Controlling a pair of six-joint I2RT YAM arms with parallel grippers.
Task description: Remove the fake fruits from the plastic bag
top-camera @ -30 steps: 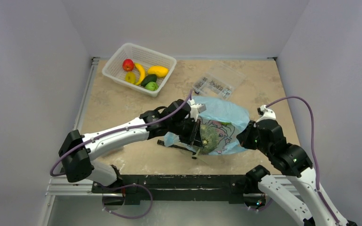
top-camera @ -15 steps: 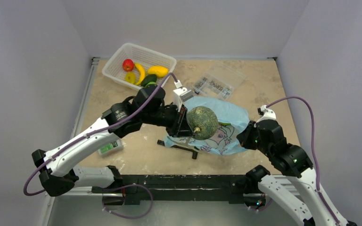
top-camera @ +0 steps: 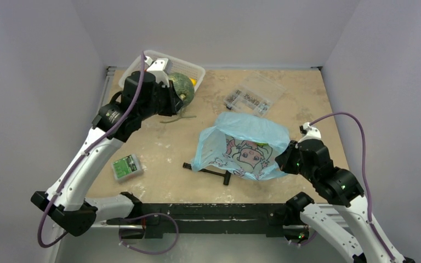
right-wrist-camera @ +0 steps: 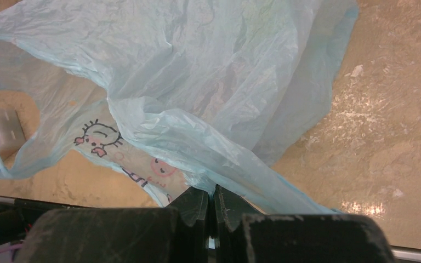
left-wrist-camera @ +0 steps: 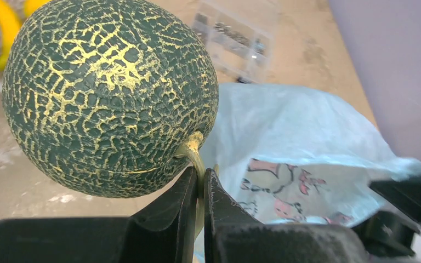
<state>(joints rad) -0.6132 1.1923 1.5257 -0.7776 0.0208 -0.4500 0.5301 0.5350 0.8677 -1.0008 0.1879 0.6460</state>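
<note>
Green netted plastic, the melon (left-wrist-camera: 109, 93) hung from my left gripper (left-wrist-camera: 200, 183), the jaws clenched on its thin stem (left-wrist-camera: 193, 152). The stem pointed back toward the wrist, and the round body stood out beyond the fingertips. From above, the melon sat over the white basket (top-camera: 198, 71) at the far left of the table (top-camera: 159, 142). Half a second earlier it had been right above the bag (top-camera: 246, 145), and a second earlier down in the bag's mouth. The left arm had swung it away to the far left. The bag lay with its long axis across the table, mouth opening toward me, cartoon figure (top-camera: 245, 155) facing up and now uncovered. My right gripper (right-wrist-camera: 214, 200) had not moved, its jaws pinched tight on the bag's right edge
</note>
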